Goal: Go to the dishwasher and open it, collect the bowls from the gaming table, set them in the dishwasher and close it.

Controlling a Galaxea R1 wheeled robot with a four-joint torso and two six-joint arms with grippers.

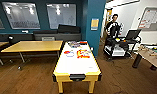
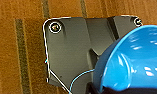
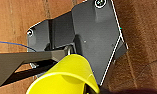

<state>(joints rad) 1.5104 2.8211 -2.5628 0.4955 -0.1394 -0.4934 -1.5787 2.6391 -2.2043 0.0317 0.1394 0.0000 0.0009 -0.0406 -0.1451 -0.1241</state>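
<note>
In front of the robot, across a strip of wooden floor [image 1: 31, 77], stands the gaming table [image 1: 76, 65], a long bench with a glossy white top, red and orange graphics and a yellow rim; a plain yellow-topped bench [image 1: 34, 46] lies just beside it toward the teal wall [image 1: 94, 12]; beyond the gaming table's far corner a person [image 1: 113, 26] stands behind a cart [image 1: 120, 47].

In the left wrist view a bright blue bowl [image 2: 134, 60] shows large at the left tool, above the floor, its rim meeting the dark part of the tool at the picture's edge; it seems to be held there, though I cannot tell how the tool is set on it. In the right wrist view a yellow bowl or cup [image 3: 66, 75] sits likewise at the right tool; again I cannot tell whether that tool is clenched or released.

By its look the blue bowl is light, stiff, thin-walled plastic with a smooth shiny surface, so probably slippery and not fragile; the rim is the sensible place to take hold, one pad inside and one outside, since the rounded wall would likely slide away.

No dishwasher can be made out near the gaming table.
</note>
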